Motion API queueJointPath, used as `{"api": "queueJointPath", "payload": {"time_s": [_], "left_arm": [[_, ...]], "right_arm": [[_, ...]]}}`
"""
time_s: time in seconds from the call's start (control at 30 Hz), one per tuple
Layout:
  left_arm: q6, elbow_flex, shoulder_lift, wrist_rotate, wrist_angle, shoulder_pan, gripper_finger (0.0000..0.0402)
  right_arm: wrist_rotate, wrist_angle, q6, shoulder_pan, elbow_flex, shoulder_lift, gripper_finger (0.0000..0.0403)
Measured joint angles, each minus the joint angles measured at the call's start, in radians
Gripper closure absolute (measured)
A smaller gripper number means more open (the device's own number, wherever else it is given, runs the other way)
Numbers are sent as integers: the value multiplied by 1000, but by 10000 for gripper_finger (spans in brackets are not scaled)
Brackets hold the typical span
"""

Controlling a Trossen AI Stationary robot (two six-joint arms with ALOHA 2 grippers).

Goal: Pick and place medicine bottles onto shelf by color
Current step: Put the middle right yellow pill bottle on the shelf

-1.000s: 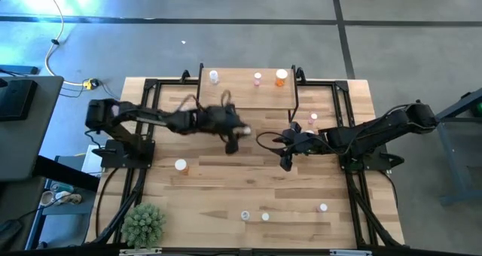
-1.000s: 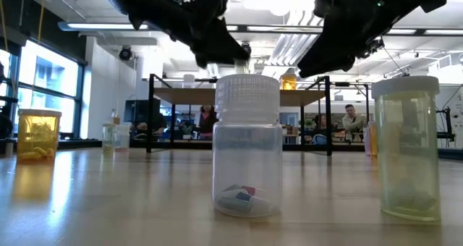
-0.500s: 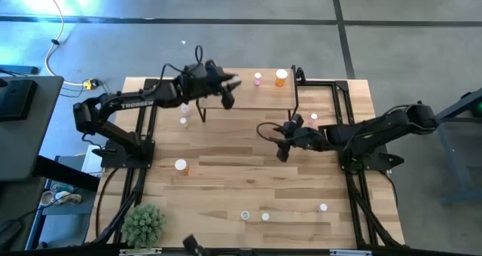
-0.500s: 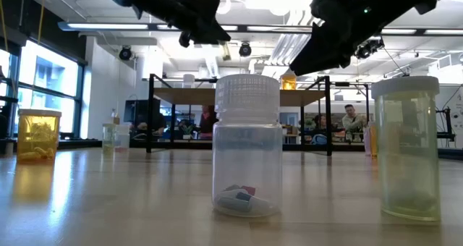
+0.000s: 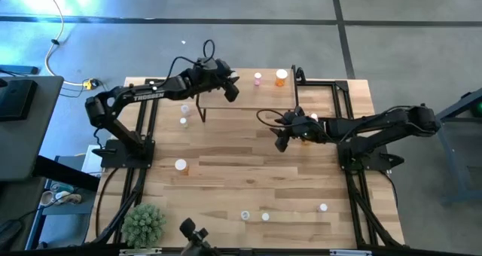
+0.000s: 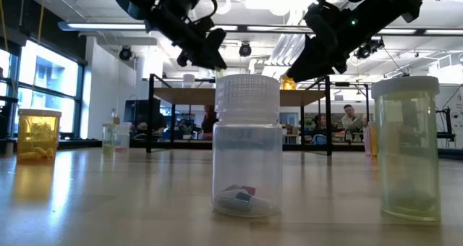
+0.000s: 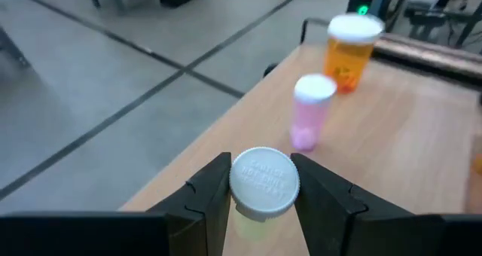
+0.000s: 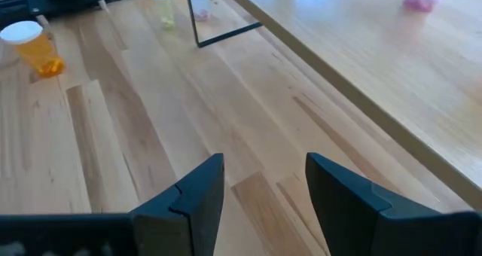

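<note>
The left gripper (image 7: 262,203), fingers clenched on a pale yellow bottle (image 7: 263,187), hovered over the shelf (image 5: 248,96) at table's twelve o'clock, where pink and orange bottles stood (several others waited below); the right gripper (image 8: 262,182) hung released mid-table.

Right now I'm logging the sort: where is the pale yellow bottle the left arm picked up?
The pale yellow bottle is clamped in the left hand, held over the shelf near its left end, left of the pink bottle.
</note>
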Motion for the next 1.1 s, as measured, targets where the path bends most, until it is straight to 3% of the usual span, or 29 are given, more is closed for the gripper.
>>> {"api": "queueJointPath", "payload": {"time_s": [1.1], "left_arm": [[14,1,56,-2,-7,10,265]], "right_arm": [[-20,-9,-2,-11,0,0,224]]}}
